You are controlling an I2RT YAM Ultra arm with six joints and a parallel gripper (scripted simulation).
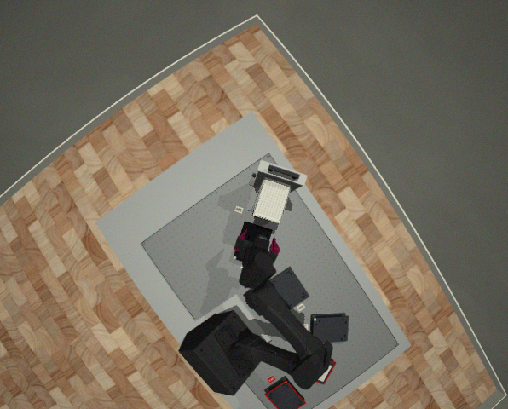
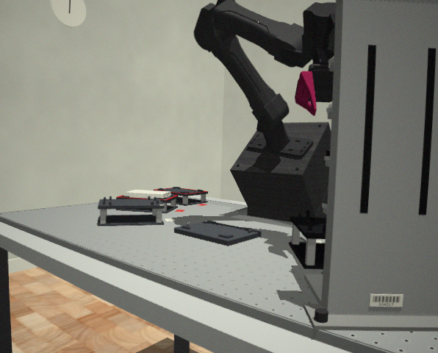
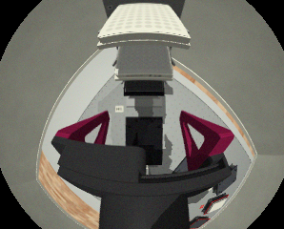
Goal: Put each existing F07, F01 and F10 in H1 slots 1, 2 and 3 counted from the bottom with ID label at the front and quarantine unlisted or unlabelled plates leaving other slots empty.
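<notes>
A white plate (image 1: 270, 201) stands on a high shelf of the hotel (image 1: 282, 172), its far end up against the back panel; from above its wells face up. Which slot it sits in I cannot tell, and no label can be read in any view. The hand (image 1: 257, 236) hangs just in front of the plate's near end, fingers spread wide, nothing between them.

Risks, as I judge them:
- Closing from this height could catch the plate's end unevenly and tilt it on the shelf, so a corner rides up or the plate jams against a side wall.
- A push off centre could skew it, leaving it short of the back stop.
- A pull with a loose grip could let the plate tip and drop onto the bench (image 2: 212, 265) or the nest (image 2: 310, 228) below the hotel.
- With the ID unread, it may go to the wrong station; another plate (image 2: 148, 193) already lies on a red-edged nest (image 2: 181, 190).
</notes>
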